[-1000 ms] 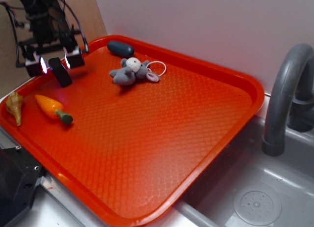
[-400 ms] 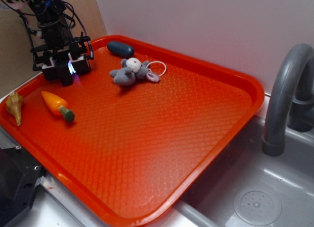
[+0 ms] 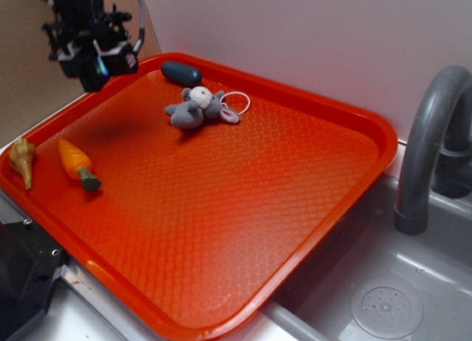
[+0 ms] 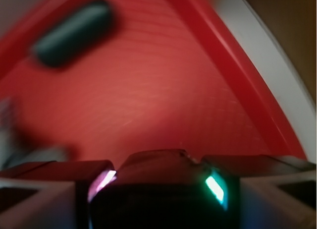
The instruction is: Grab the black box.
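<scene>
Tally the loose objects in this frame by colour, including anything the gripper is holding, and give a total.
Black: 1, the black box held off the tray in the gripper
Dark blue-grey: 1, capsule
Grey: 1, plush mouse
Orange: 1, carrot
Tan: 1, shell-like piece
Total: 5

The gripper [image 3: 96, 64] hangs raised, its jaws apparently clamped on the black box [image 3: 94, 74].

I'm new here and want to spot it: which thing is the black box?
Find the red tray beside the sink, then its far left corner. The hand hangs above it, shut on the black box. It is flat-faced and lifted, unlike the rounded dark capsule lying nearby.
</scene>
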Tool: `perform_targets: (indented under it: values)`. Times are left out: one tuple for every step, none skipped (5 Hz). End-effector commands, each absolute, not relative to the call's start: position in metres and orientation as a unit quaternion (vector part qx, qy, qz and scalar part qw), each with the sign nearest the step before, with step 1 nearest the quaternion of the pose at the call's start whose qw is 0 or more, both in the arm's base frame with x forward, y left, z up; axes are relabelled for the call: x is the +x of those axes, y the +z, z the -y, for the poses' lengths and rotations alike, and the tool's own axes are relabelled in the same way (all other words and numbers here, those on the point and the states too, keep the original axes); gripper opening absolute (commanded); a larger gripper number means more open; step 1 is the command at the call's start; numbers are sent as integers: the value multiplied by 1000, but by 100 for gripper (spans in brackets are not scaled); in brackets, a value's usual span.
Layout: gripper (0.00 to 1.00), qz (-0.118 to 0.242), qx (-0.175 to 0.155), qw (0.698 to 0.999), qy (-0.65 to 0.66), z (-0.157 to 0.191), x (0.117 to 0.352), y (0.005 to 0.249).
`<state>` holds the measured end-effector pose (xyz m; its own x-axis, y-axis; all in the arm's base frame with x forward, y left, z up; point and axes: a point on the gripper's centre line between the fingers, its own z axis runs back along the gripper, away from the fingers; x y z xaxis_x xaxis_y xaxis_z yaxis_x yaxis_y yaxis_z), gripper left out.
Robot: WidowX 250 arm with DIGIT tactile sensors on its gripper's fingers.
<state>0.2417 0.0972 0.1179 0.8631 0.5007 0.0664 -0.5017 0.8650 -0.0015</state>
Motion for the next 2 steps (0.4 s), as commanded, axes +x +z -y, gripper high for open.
perform_targets:
  values:
    - [0,113,-21,993,2,-19,208,234]
    - [0,102,-47,992,-60,-6,204,280]
